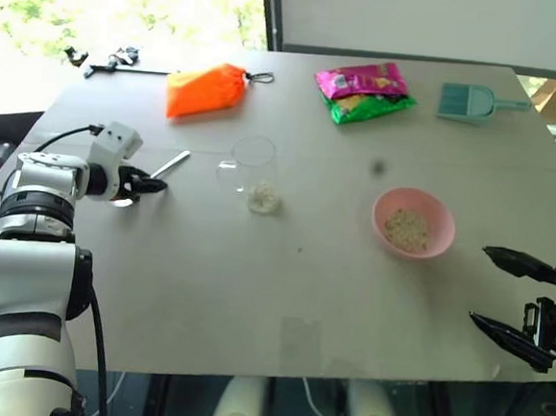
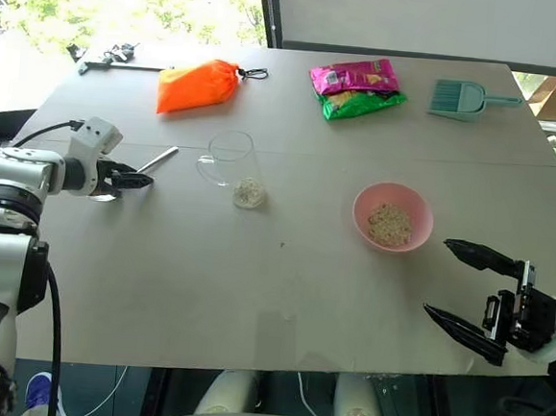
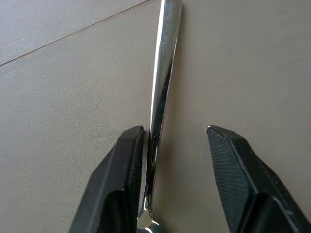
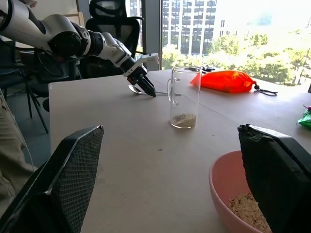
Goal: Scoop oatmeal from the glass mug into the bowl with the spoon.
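On the left of the counter (image 1: 280, 305) I have the left pincer (image 1: 154, 186) down over the spoon (image 1: 165, 168). Its fingers straddle the handle, one touching it, the other with a gap, so it is not clamped. The handle's long axis runs away from the pincer, far and right, toward the glass mug (image 1: 254, 174) with its little oatmeal (image 1: 263, 201). This arm is plainly nearer. Right of that sits the bowl (image 1: 413, 222); near it, my right pincer (image 1: 507, 301) hangs wide open, empty.

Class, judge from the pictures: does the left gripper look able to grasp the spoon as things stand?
Probably yes: the left gripper straddles the spoon handle lying on the table, one finger already against it, nothing between.
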`<state>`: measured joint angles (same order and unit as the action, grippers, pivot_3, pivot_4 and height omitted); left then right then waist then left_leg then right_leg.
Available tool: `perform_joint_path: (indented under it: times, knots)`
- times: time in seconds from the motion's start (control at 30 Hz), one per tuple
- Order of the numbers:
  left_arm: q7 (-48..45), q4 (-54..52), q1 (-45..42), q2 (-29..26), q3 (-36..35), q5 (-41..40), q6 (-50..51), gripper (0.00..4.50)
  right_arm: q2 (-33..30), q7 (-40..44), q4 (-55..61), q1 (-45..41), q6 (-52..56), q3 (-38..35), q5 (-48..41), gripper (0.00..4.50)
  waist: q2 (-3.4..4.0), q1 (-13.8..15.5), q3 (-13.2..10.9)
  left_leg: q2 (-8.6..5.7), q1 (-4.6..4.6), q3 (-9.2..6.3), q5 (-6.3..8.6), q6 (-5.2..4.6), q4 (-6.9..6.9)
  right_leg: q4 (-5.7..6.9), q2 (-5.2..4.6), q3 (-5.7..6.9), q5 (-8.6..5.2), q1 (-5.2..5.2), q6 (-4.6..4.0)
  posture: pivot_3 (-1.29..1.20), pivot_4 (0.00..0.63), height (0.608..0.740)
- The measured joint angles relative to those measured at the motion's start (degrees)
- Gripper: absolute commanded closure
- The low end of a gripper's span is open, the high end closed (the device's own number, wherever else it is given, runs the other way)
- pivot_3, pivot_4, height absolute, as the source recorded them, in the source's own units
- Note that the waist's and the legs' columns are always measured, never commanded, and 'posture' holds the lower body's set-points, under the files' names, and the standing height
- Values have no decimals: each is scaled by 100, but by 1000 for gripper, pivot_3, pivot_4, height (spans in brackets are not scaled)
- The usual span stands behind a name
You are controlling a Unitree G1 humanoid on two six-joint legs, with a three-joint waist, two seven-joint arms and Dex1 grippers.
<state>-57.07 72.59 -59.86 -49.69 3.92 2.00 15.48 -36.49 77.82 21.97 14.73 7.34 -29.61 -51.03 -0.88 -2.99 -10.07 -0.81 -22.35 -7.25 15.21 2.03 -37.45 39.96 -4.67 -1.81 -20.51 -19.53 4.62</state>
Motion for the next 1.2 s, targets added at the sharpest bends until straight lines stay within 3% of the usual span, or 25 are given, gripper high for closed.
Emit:
perform_joint_path:
  times: [0.9, 1.1, 1.2]
  knots:
    - [-445, -720, 651, -25, -871, -450, 293, 2968, -125, -61, -194, -469, 122, 274, 59, 0, -2, -75, -1, -2, -21, -25, -1, 2, -13, -5, -1, 23, 0, -1, 0, 0, 150, 740]
    - [-564, -2363, 1558, -56, -1631, -1286, 803, 2968, -80, -285, 59, -343, 191, 299, 9, 0, -1, -94, -1, 0, -27, -28, -1, 3, -21, -7, -4, 25, 0, -1, 0, 0, 150, 740]
    - [-499, -2872, 2080, -57, -1688, -1355, 989, 2968, -49, -322, 57, -329, 224, 403, 14, 0, -1, -102, -1, 0, -25, -27, -2, 3, -21, -3, -2, 23, 0, -1, -1, 0, 150, 740]
